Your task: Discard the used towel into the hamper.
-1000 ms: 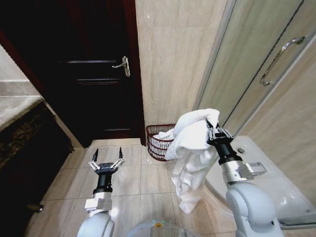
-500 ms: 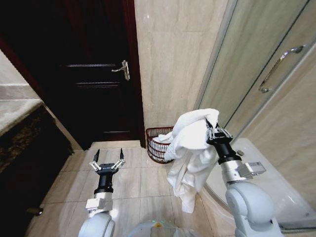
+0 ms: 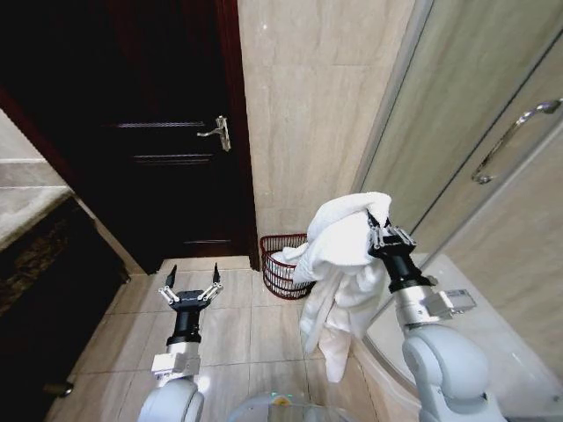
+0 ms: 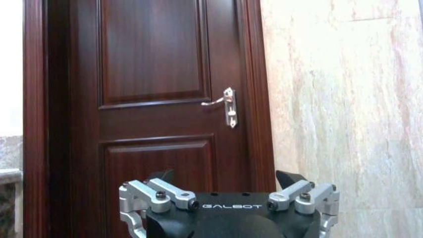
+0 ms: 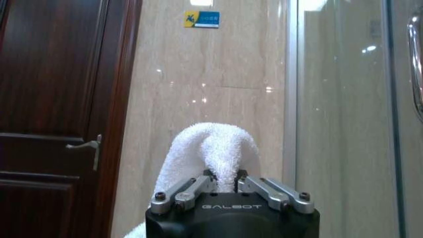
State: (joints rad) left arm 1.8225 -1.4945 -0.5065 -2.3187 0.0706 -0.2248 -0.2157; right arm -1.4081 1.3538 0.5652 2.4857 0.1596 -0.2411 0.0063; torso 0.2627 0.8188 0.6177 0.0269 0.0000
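Dark wooden door (image 3: 167, 158) far left, with a metal lever handle (image 3: 217, 132); beige tiled wall (image 3: 308, 114) beside it, glass shower door (image 3: 475, 149) on the right. White towel (image 3: 339, 264) bunched up and hanging toward the floor, pinched at its top fold between the fingers of the right gripper (image 3: 380, 230), raised at right. Hamper (image 3: 280, 264) on the floor against the wall, just beyond and left of the towel. Left gripper (image 3: 188, 286) low at left, fingers spread apart, holding nothing.
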